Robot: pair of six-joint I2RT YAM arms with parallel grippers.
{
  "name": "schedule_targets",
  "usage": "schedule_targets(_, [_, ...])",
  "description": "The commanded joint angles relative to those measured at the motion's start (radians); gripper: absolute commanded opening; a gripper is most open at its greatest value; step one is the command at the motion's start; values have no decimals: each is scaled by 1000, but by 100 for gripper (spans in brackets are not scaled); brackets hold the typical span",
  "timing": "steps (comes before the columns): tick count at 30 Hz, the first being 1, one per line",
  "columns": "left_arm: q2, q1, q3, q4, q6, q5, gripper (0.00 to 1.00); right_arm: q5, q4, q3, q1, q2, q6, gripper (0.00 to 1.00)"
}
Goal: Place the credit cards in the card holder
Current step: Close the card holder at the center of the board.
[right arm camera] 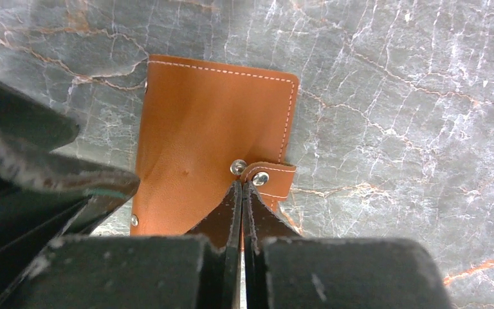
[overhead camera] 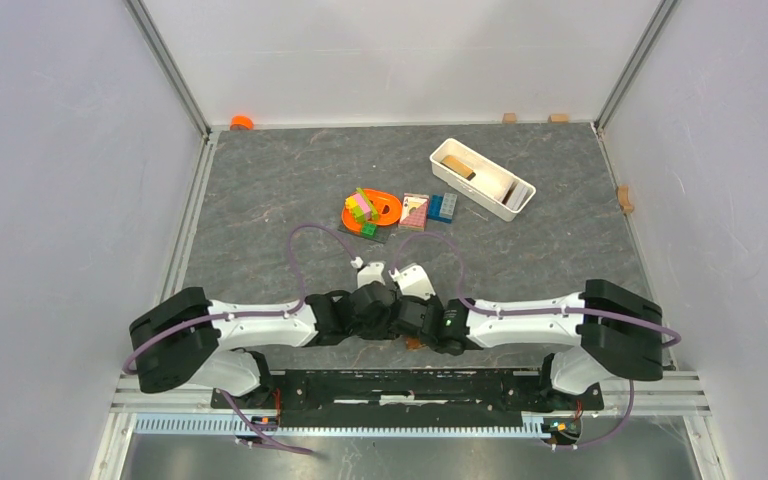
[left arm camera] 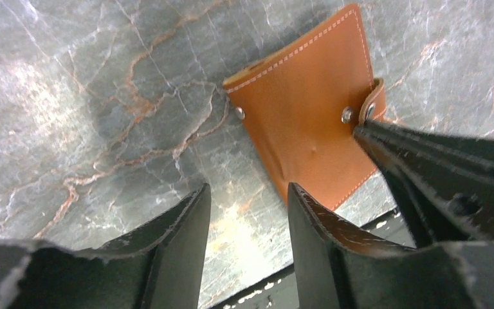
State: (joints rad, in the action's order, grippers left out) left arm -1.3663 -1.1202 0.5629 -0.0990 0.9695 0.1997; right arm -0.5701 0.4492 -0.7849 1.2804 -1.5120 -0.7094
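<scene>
Grey marbled table (overhead camera: 260, 180), white walls around. Brown card holder (right arm camera: 199, 122) lay folded and flat by table's near edge, beneath both wrists. Right gripper (right arm camera: 242, 187) pressed together, tips meeting at snap strap (right arm camera: 271, 175); whether strap was pinched could not be told. Left gripper (left arm camera: 247, 193) spread, holding nothing, one finger (left arm camera: 334, 257) over card holder's corner. White tray (overhead camera: 470, 190) far back right, well apart.

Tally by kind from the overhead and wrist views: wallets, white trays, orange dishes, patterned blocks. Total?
Brown leather wallet: 1
White tray: 1
Orange dish: 1
Pink-and-white patterned block: 1
Total: 4
</scene>
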Motion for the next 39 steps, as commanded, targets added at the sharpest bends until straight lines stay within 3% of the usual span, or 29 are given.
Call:
schedule_targets(1, [56,-22,-10,-88,-39,-12,59,-27,-94,49,-23,107,17,0])
schedule_targets(6, [131,7,39,-159,-115,-92,77,89,-220,148,-97,268,94,0])
schedule_targets(13, [43,118,161,-276,-235,-360,71,288,-338,245,-216,350,166,0])
schedule_targets(17, [-12,152,198,-280,-274,-378,69,220,-231,210,-219,324,177,2])
schedule_targets(22, [-26,207,184,-185,-240,-352,70,219,-133,189,-219,317,141,41])
schedule_targets(27, [-137,284,162,-93,-167,-482,67,226,-108,156,-219,315,130,61])
schedule_targets(30, [-184,284,138,-38,-112,-525,67,233,-89,103,-219,263,130,60])
schedule_targets(34, [-251,293,108,17,-56,-596,66,247,-44,29,-217,184,134,52])
schedule_targets(39, [-269,293,100,20,-40,-605,65,270,-32,12,-217,150,125,52])
